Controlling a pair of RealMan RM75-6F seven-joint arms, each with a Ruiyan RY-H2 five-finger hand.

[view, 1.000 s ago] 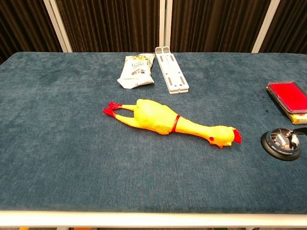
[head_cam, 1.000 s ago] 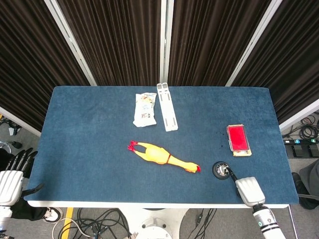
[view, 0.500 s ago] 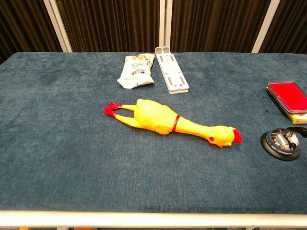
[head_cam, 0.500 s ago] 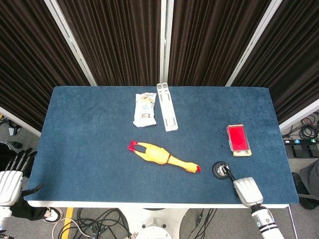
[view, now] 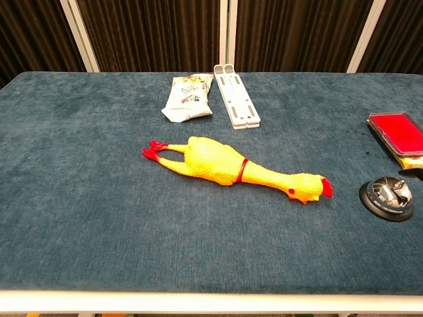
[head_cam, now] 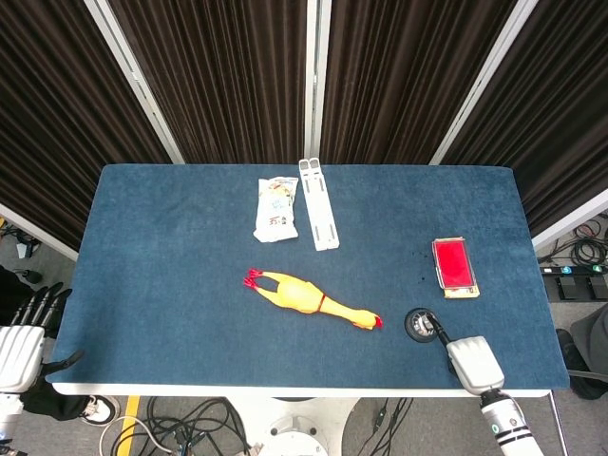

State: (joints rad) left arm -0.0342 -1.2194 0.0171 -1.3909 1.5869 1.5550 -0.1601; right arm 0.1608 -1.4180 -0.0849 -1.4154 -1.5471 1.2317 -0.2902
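Note:
My right hand (head_cam: 473, 363) lies at the table's front edge on the right, its white back turned up. One dark finger (head_cam: 439, 332) stretches from it to the rim of a black call bell (head_cam: 421, 324) with a chrome dome (view: 388, 196); its other fingers are tucked out of sight. A yellow rubber chicken (head_cam: 312, 297) lies on its side mid-table, its red comb pointing at the bell (view: 231, 166). My left hand (head_cam: 24, 337) hangs off the table's front left corner, holding nothing, with its dark fingers spread. The chest view shows neither hand clearly.
A blue cloth covers the table (head_cam: 171, 256). A snack packet (head_cam: 276, 209) and a white folding stand (head_cam: 319, 204) lie at the back centre. A red-topped box (head_cam: 454, 267) sits at the right, behind the bell. Dark curtains hang behind the table.
My right hand has shifted slightly at the bell. In the chest view the dark fingertip over the dome has drawn back to the right. The left hand has stayed still.

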